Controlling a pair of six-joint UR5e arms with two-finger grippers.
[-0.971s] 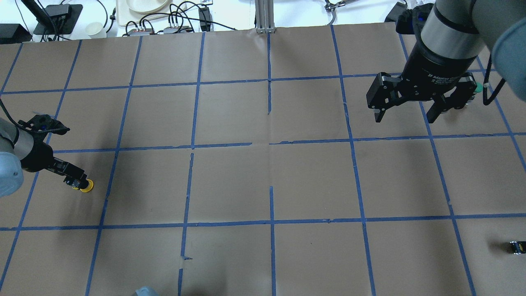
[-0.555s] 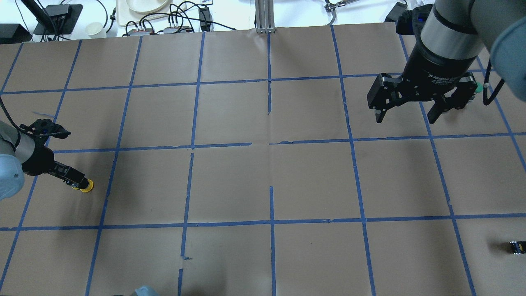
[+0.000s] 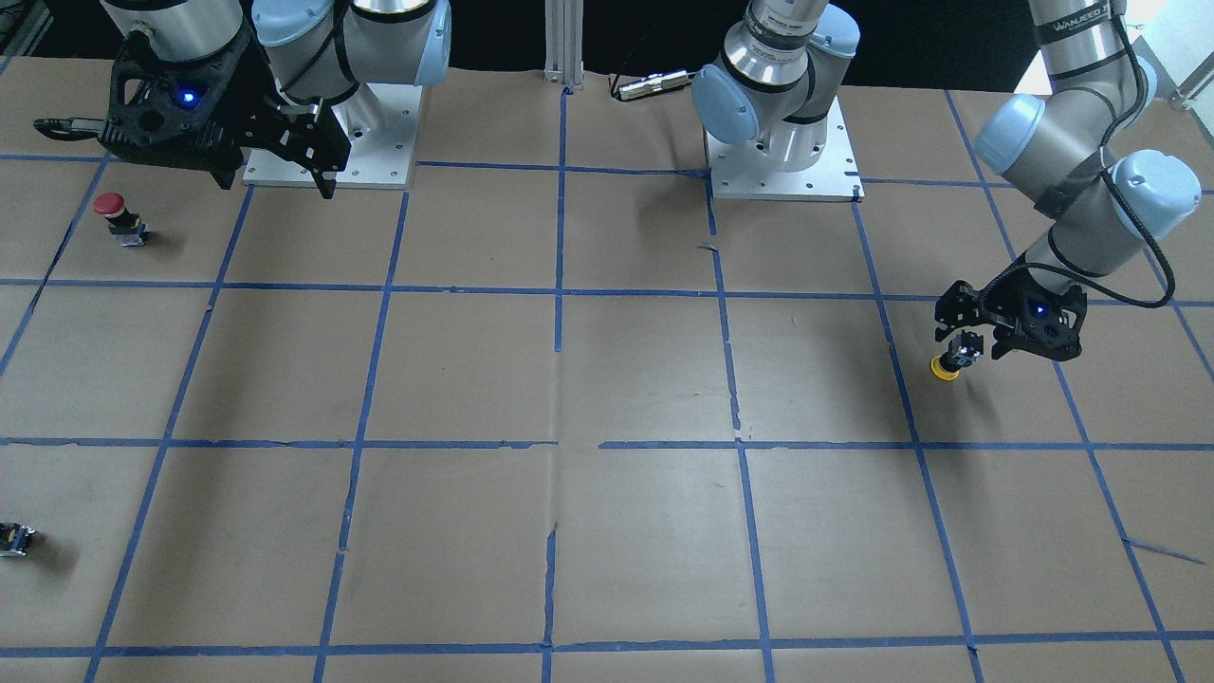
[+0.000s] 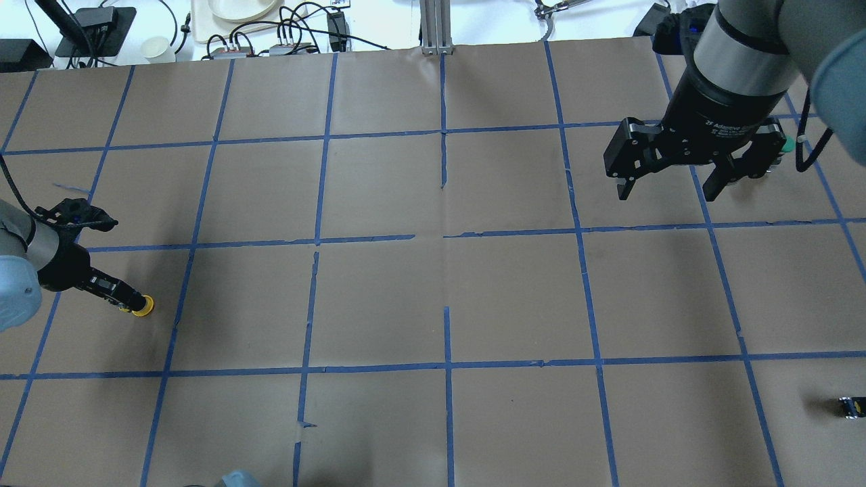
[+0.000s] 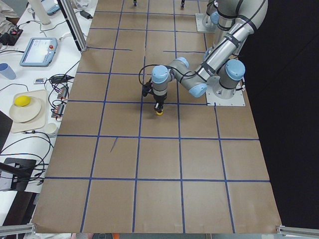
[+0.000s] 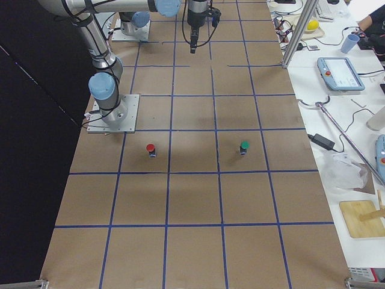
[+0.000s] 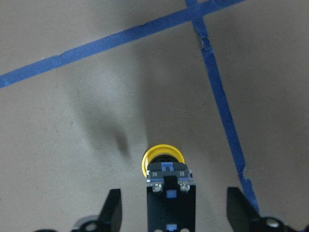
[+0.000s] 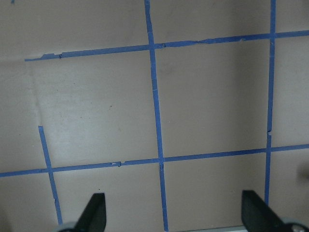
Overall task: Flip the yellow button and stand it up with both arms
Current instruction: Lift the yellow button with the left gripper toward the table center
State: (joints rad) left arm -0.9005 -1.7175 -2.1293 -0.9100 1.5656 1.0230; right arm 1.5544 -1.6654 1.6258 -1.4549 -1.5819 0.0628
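Note:
The yellow button [image 4: 143, 306] is at the table's left side, cap on the brown paper and black-grey body up toward my left gripper. In the left wrist view the yellow cap [image 7: 163, 157] shows past the body. My left gripper [image 7: 175, 195] is open, with a finger on each side of the body and clear gaps between. It also shows in the overhead view [image 4: 126, 304] and the front view [image 3: 967, 351], low over the button [image 3: 946, 369]. My right gripper [image 4: 666, 193] is open and empty, high over the far right of the table.
A red button [image 3: 112, 213] and a green button [image 6: 244, 146] stand on the right side near the right arm. The red button's dark body shows at the near right edge of the overhead view. Blue tape lines grid the brown paper.
My left wrist has turned and shifted slightly around the yellow button, which stays in place. The right arm has hardly moved.

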